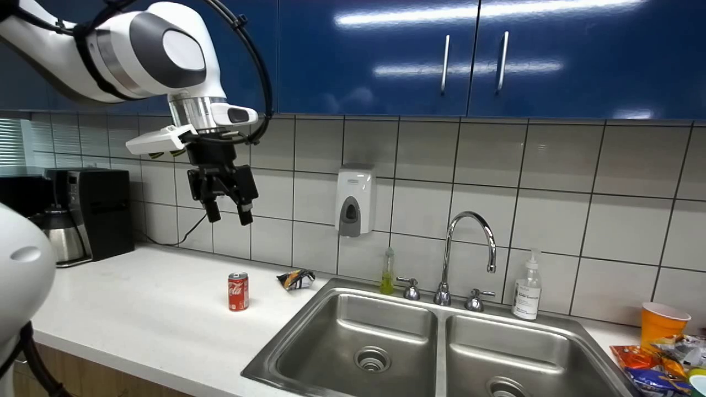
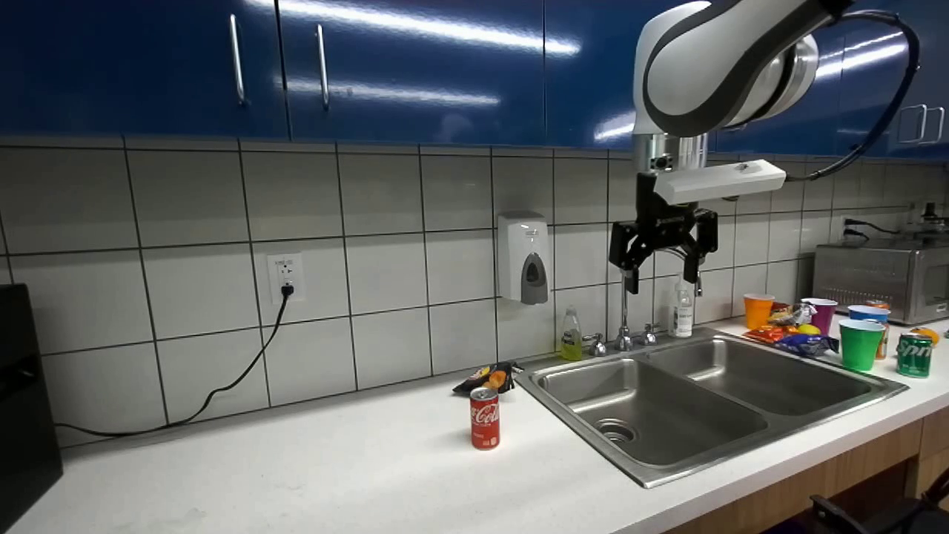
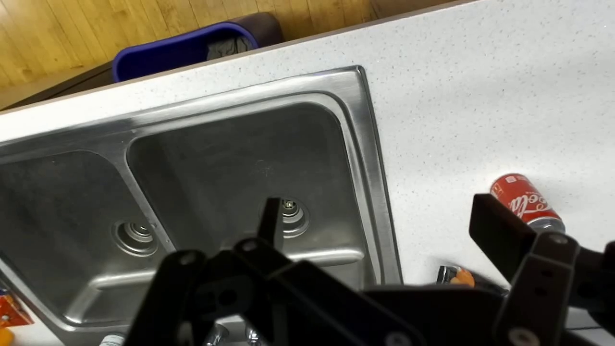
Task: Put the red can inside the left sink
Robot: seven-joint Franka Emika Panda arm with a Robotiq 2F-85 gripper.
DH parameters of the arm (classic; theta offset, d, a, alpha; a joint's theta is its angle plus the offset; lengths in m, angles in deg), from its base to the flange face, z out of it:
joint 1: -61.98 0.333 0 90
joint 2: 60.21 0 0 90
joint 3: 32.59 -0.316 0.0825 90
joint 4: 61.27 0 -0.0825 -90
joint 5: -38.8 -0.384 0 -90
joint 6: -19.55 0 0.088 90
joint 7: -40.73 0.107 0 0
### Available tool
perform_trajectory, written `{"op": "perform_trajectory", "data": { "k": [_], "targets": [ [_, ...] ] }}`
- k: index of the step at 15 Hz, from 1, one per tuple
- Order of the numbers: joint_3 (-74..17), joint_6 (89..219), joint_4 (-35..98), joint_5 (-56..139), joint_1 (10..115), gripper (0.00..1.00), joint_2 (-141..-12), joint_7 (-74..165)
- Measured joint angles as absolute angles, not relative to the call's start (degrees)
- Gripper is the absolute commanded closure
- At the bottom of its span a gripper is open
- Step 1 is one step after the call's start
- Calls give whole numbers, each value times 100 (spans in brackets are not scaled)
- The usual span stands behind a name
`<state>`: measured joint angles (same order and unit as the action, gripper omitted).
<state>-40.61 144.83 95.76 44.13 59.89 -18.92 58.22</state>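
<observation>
The red can (image 1: 238, 292) stands upright on the white counter in both exterior views (image 2: 485, 421), beside the sink. In the wrist view the can (image 3: 522, 198) is at the right, partly behind a fingertip. The left sink (image 1: 336, 353) is the steel basin nearer the can; it shows in an exterior view (image 2: 671, 415) and in the wrist view (image 3: 240, 154), with its round drain. My gripper (image 1: 229, 216) is open, with nothing between its fingers. It hangs high above the counter and sink, apart from the can, in both exterior views (image 2: 661, 278) and the wrist view (image 3: 377, 206).
A dark snack bag (image 1: 297, 279) lies behind the can by the wall. A tall faucet (image 1: 445, 259) and soap bottles (image 1: 527, 295) stand behind the basins. The right basin (image 2: 786, 371) adjoins. Cups (image 2: 860, 345), snack bags and a green can (image 2: 914, 354) stand beyond it.
</observation>
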Motion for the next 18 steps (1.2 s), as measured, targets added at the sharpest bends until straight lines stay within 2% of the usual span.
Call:
{"op": "perform_trajectory", "data": {
  "k": [18],
  "targets": [
    [-4070, 15560, 9657, 4301, 6337, 0, -3228, 5822]
  ]
}}
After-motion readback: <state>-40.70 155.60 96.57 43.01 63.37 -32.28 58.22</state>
